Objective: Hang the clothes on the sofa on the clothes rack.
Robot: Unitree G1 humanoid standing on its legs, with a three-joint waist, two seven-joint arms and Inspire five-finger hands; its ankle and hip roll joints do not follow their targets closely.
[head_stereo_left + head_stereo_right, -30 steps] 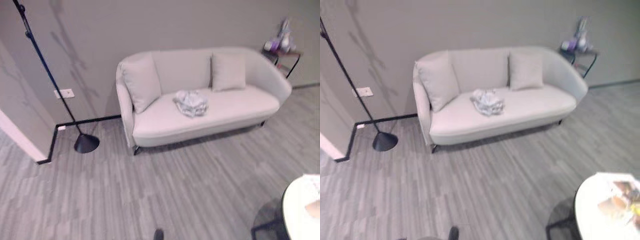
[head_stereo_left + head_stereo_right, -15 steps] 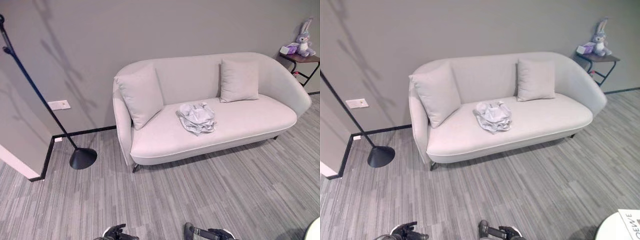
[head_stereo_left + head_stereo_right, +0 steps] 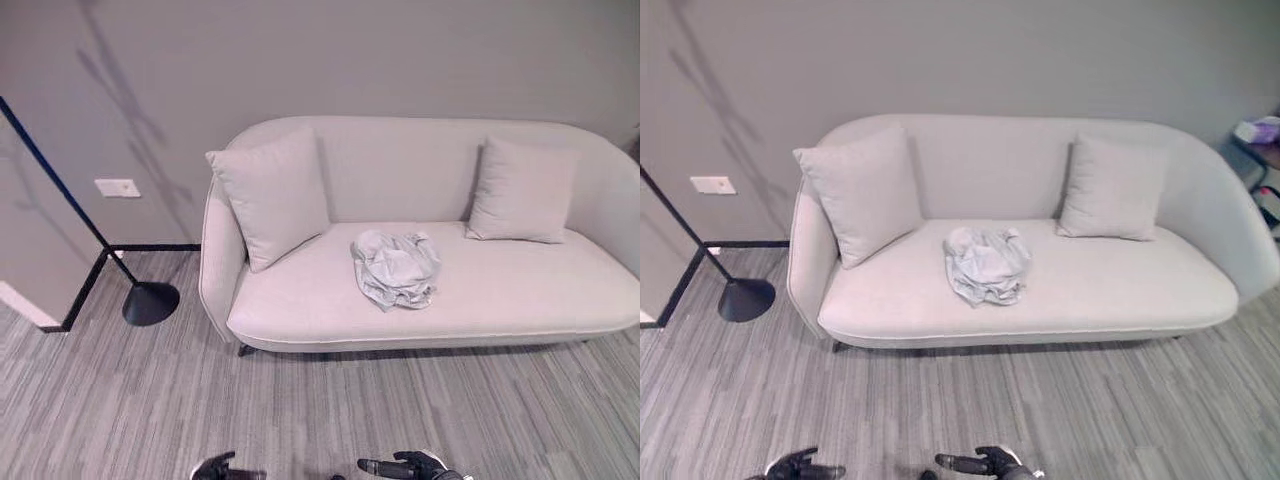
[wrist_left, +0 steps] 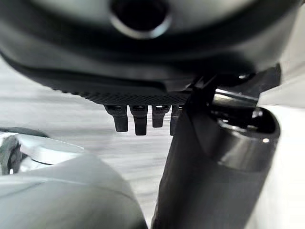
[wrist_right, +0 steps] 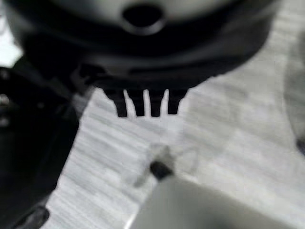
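Observation:
A crumpled pale grey garment (image 3: 395,268) lies in the middle of the seat of a light beige sofa (image 3: 300,310). To the sofa's left a thin black pole rises at a slant from a round black base (image 3: 150,302) on the floor; this is the clothes rack. My left hand (image 3: 215,467) and right hand (image 3: 410,466) hang low over the floor in front of the sofa, far from the garment. In the wrist views the left hand's fingers (image 4: 136,119) and the right hand's fingers (image 5: 143,104) are straight and hold nothing.
Two beige cushions (image 3: 270,195) (image 3: 522,190) lean on the sofa's back. A white wall socket (image 3: 117,187) sits beside the pole. A side table (image 3: 1262,145) with a small object stands past the sofa's right end. Grey plank floor lies between me and the sofa.
The whole picture has shifted: the camera has come closer to the sofa and turned, so it now fills more of the view. The garment lies where it was.

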